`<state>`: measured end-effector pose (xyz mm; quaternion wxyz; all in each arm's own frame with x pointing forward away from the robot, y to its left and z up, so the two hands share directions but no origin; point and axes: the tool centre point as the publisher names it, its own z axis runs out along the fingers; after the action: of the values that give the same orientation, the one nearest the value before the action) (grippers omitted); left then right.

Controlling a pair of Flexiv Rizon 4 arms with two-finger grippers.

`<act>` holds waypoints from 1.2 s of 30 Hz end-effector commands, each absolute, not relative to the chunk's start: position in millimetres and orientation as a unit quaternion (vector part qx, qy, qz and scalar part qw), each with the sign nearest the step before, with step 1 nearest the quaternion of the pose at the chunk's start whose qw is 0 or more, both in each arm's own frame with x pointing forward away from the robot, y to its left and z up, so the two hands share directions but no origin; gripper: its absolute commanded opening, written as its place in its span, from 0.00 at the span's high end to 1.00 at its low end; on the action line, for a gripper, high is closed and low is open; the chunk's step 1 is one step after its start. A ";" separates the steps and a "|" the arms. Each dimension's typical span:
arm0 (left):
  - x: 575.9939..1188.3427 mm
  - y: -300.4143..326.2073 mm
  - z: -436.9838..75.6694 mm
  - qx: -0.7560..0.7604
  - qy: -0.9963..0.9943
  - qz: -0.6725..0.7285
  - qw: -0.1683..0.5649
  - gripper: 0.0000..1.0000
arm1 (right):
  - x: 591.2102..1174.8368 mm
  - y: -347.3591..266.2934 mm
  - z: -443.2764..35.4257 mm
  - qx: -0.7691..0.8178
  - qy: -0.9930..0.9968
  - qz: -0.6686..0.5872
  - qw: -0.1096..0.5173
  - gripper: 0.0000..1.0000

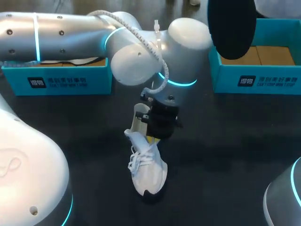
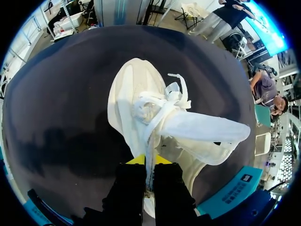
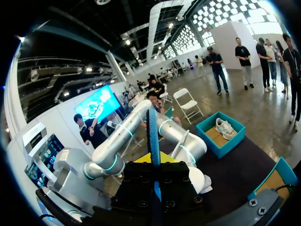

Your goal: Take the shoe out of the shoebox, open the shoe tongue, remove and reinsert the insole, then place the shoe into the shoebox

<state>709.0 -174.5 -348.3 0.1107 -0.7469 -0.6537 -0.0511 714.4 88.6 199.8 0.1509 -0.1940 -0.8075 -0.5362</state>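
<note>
1. White sneaker (image 1: 149,172): lay on the dark table (image 1: 225,155) with its toe toward the robot. It was outside and well apart from the teal shoebox (image 1: 256,82) at the right, whose cardboard floor showed bare.
2. Left gripper (image 2: 149,162): fingers were pinched close on the thin white rim at the side of the sneaker's opening. The tongue (image 2: 202,129) was thrown out to one side, and the laces (image 2: 164,101) were bunched ahead of the fingers.
3. Left arm (image 1: 70,33): reached in from the left past the table's middle, wrist bent straight down over the sneaker.
4. Right gripper (image 3: 154,162): fingers were clamped on a thin blue sheet seen edge-on, judged to be the insole (image 3: 153,136). It was raised high, looking back over the table.
5. Step in hand, as judged: reinserting the insole. This was best done with the left pinch steady, the mouth held wide and the tongue clear. The insole should enter toe first at a shallow slant, then be pressed flat to the heel without folding.
</note>
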 end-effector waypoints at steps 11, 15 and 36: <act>706.4 -183.9 -365.8 -0.752 -0.650 -0.043 0.102 1.00 | 714.9 89.1 200.2 -0.195 -0.808 -0.535 0.151 1.00; 707.3 -186.7 -366.2 -0.753 -0.650 -0.037 0.098 0.56 | 714.9 89.1 200.2 -0.195 -0.808 -0.535 0.151 1.00; 724.8 -205.3 -307.6 -0.731 -0.681 0.036 0.024 0.00 | 714.9 89.1 200.2 -0.195 -0.808 -0.535 0.151 1.00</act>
<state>723.5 -215.7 -318.2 0.0384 -0.7322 -0.6797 0.0205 714.4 88.6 199.8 0.1509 -0.1941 -0.8075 -0.5362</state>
